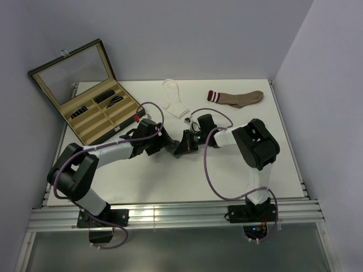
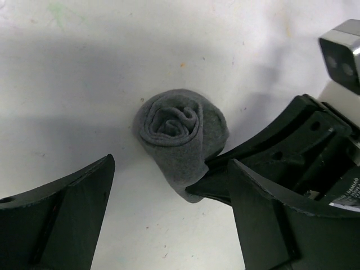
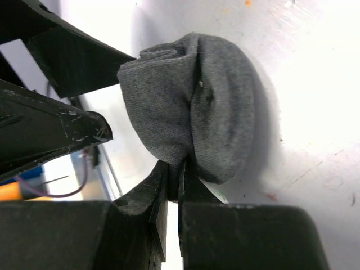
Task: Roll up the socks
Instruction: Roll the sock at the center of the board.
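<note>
A dark grey sock [image 2: 180, 132], wound into a compact roll, lies on the white table. My right gripper [image 3: 180, 174] is shut on a fold at the roll's edge [image 3: 191, 124]; its fingers [image 2: 270, 157] also show in the left wrist view, touching the roll. My left gripper [image 2: 169, 216] is open and empty, its jaws wide apart just short of the roll. In the top view both grippers, left [image 1: 168, 144] and right [image 1: 183, 146], meet at the table's middle and partly hide the roll. A white sock [image 1: 174, 100] lies flat behind them. No navy sock is in view.
A brown sock with a red-and-white striped cuff [image 1: 238, 97] lies flat at the back right. An open case with a glass lid [image 1: 91, 93] and compartments stands at the back left. The table's front edge meets a metal rail [image 1: 170, 214].
</note>
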